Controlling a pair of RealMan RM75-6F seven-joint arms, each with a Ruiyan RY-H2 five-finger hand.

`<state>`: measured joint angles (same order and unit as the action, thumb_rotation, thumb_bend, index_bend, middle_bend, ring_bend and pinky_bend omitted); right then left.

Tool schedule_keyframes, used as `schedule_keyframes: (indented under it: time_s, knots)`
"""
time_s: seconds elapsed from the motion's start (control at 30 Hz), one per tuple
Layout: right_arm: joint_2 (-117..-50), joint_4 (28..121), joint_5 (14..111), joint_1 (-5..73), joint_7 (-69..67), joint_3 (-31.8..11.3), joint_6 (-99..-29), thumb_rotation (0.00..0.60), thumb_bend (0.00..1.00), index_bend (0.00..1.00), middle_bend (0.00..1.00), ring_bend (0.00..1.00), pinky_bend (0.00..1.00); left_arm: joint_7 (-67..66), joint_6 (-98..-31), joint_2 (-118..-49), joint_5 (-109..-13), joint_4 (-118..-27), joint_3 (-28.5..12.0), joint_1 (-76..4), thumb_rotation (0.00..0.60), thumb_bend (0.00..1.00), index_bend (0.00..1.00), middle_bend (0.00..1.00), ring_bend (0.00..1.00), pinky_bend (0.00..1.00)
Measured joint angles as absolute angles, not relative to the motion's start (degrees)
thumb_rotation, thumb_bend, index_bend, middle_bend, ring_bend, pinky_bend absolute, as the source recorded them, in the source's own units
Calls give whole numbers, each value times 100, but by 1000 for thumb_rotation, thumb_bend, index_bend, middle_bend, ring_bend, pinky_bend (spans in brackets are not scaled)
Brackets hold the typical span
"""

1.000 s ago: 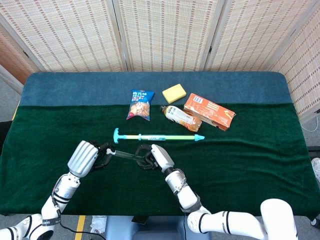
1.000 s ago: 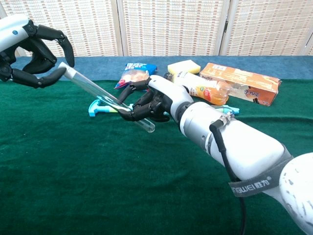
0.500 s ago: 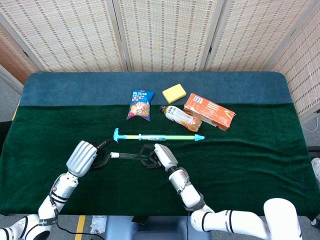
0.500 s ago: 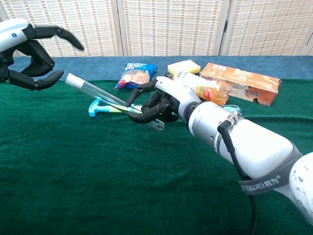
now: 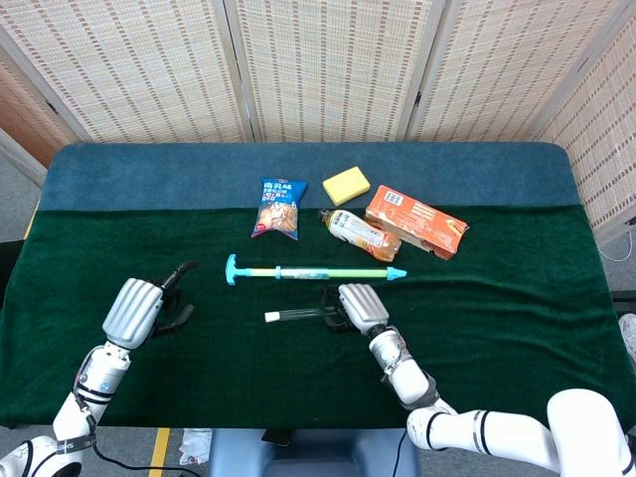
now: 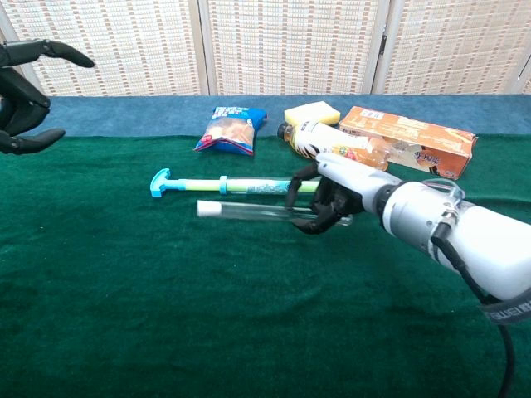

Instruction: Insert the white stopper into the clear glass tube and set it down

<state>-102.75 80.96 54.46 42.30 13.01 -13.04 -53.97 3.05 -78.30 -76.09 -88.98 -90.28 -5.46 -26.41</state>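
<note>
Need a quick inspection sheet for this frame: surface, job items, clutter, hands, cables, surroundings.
Surface: table under dark green cloth, blue cloth strip along the far edge.
Job's things: glass tube lies level at the cloth, white stopper seated in its left end.
Clutter: teal stick tool just behind the tube; snack bag, yellow sponge, drink bottle and orange box further back.
Hands: right hand wrapped around the tube's right end; left hand off to the side, fingers spread, holding nothing.
Cables: black cable along the right forearm.
Surroundings: woven folding screens behind the table.
</note>
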Motion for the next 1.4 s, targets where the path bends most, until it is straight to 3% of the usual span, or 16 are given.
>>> schedule_keyframes:
  time_s: [0.17,0.33,0.57,0.7,0.83,0.9,1.0,1.07,1.17,1.3,1.4]
  knots:
    - [-10424,7734,5585,4228,1580,-1106,-5519,600,431,529,977,1000,1000,345,-7832,-7585,-8807,-8985,-531,-2556,600,421,172,845,708,753]
    - [-10478,7684,5749,4174,1673,-1017,-5608,600,430,356,973,1000,1000,404,-7823,-7569,-8732,-8952,-538,-2500,600,415,165,843,706,754]
    - [-10388,7800,5904,4049,1673,-960,-5710,600,431,251,967,1000,1000,415,-7772,-7504,-8558,-8907,-558,-2425,600,398,152,811,680,707]
    - [-10195,8025,6142,3945,1590,-940,-5890,600,430,221,940,1000,1000,314,-7666,-7368,-8280,-8888,-576,-2355,600,393,164,712,587,562]
    - [-9736,8463,6383,3794,1571,-916,-6154,600,431,220,766,972,986,121,-7616,-7160,-7994,-8825,-580,-2196,600,392,207,606,488,432]
    - [-9365,8757,6540,3679,1633,-885,-6358,600,431,221,678,901,914,96,-7645,-7117,-7888,-8742,-580,-2087,600,392,223,567,447,391]
    - [-8758,9181,6809,3458,1733,-807,-6726,600,431,241,515,696,674,102,-7752,-7076,-7769,-8589,-582,-1929,600,392,235,525,402,339]
    - [-8371,9426,6978,3292,1761,-744,-6956,600,431,244,379,503,451,130,-7880,-7064,-7739,-8494,-581,-1811,600,392,237,498,373,312]
    - [-7724,9778,7260,2977,1722,-616,-7312,600,431,220,224,326,231,183,-8084,-7052,-7725,-8435,-573,-1635,600,392,234,450,320,266]
    - [-6915,10095,7604,2470,1484,-377,-7744,600,430,100,78,172,70,209,-8341,-7013,-7806,-8426,-512,-1419,600,392,219,379,253,203]
    - [-6565,10182,7830,2090,1260,-209,-8115,600,431,65,47,126,33,178,-8519,-6977,-7884,-8498,-436,-1248,600,392,214,357,235,172]
